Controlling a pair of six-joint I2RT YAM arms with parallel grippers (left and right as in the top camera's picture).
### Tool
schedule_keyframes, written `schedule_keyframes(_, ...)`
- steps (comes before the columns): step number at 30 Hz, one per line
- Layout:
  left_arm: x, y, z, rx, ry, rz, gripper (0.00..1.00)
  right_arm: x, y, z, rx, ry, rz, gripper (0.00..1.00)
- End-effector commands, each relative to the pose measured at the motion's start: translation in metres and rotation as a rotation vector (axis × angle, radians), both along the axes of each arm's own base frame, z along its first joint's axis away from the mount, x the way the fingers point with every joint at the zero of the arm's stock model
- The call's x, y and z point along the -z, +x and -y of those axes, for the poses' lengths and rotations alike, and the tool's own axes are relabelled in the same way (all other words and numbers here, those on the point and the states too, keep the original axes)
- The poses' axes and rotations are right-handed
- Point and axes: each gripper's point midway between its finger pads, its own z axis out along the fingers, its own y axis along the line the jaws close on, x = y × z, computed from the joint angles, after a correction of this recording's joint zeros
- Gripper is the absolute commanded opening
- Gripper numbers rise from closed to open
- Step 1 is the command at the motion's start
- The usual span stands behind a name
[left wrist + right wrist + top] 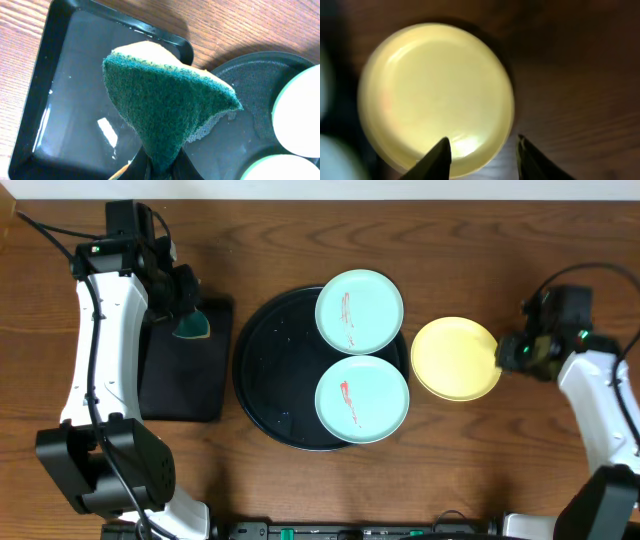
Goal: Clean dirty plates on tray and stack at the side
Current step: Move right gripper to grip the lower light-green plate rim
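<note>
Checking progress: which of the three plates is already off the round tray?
The yellow plate, on the wood right of the tray and unsmeared; both aqua plates sit on the tray with red smears.

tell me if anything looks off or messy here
Thin red smears mark both plates on the round black tray: the far aqua plate and the near aqua plate. The yellow plate sits off the tray on the wood and looks clean. Nothing looks spilled or broken.
</note>
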Motion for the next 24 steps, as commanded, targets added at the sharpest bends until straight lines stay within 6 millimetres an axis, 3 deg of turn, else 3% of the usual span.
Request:
schedule_keyframes(1, 0.002, -0.001, -0.002, 0.012, 0.016, -0.007, 0.07, -0.03, 0.006, -0.039, -0.11, 0.163, 0.035, 0.4)
schedule_keyframes(6, 0.002, -0.001, -0.002, 0.011, 0.015, -0.007, 0.07, -0.018, -0.021, -0.089, -0.222, 0.256, -0.078, 0.43)
schedule_keyframes(12, 0.002, -0.001, -0.002, 0.011, 0.015, -0.007, 0.08, 0.022, -0.049, -0.137, -0.289, 0.244, -0.181, 0.45)
schedule_keyframes(20, 0.002, -0.001, -0.002, 0.011, 0.016, -0.006, 0.07, 0.06, -0.057, -0.176, -0.357, 0.246, -0.241, 0.43)
schedule_keyframes(24, 0.002, 0.0, -0.002, 0.011, 0.016, -0.005, 0.08, 0.084, -0.065, -0.195, -0.353, 0.245, -0.312, 0.26)
